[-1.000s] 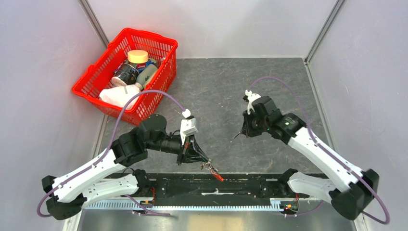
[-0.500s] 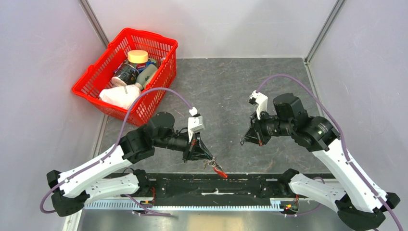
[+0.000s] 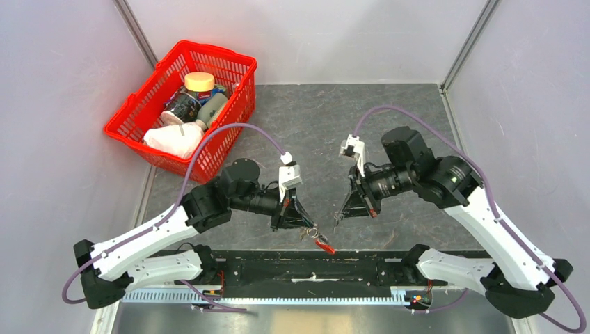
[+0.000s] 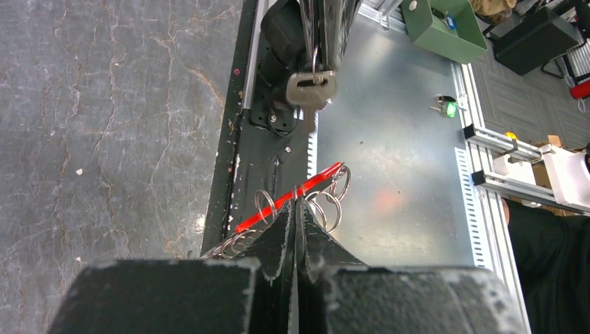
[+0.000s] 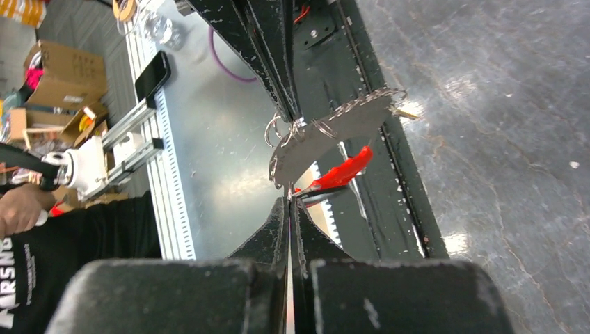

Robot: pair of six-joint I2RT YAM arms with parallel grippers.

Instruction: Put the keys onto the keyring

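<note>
Left hand (image 3: 307, 224) pinching one keyring (image 4: 265, 209), right hand (image 3: 339, 213) pinching one key (image 4: 312, 88).

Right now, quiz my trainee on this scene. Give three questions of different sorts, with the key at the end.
1. True or false: the key held by the right claw already hangs on the keyring.
2. Pick one: in the top view, where does the red basket stand? A) far left. B) far right. C) between the two claws.
3. Fill in: the left claw is shut on the keyring, whose strap is coloured ___.

Key: 1 false (the left wrist view shows a gap between them); 2 A; 3 red.
</note>
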